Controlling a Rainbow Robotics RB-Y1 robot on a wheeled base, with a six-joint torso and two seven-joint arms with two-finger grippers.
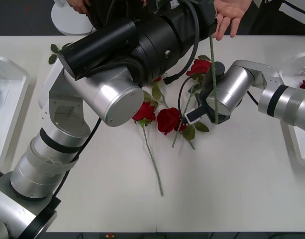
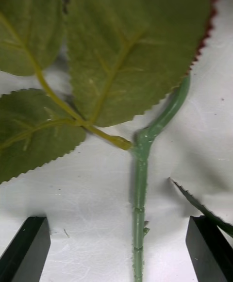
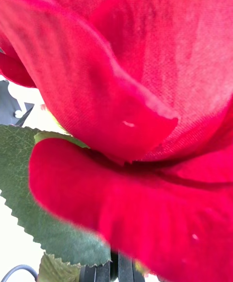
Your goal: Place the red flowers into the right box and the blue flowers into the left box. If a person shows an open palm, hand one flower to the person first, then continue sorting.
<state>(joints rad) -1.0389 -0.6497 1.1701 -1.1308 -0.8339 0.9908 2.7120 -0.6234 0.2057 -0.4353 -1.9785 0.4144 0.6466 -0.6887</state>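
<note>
White table top [image 1: 232, 189], red flowers [image 1: 168, 119] scattered near its middle, heads and stems crossing; one long stem runs toward the near edge. Left box [image 1: 8, 107] at the table's left edge, right box [image 1: 297, 149] at the right edge with a red bloom showing at its rim. Left arm reaches across the middle toward the far edge; left gripper [image 3: 114, 268] has its dark fingers pressed close together below a red rose head [image 3: 145, 92] that sits right against the wrist camera, a serrated leaf beside it, so the gripper looks closed on that flower's stem, though the contact itself is hidden by petals. In the front view a thin green stem [image 1: 213, 74] hangs upright below a person's hand [image 1: 231, 17], palm open, at the far edge. Right gripper [image 2: 116, 248] is low over the table, black fingers wide apart, empty; a green stem [image 2: 140, 204] lies on the surface between them, not touched, with broad leaves [image 2: 126, 44] just beyond the fingertips.
</note>
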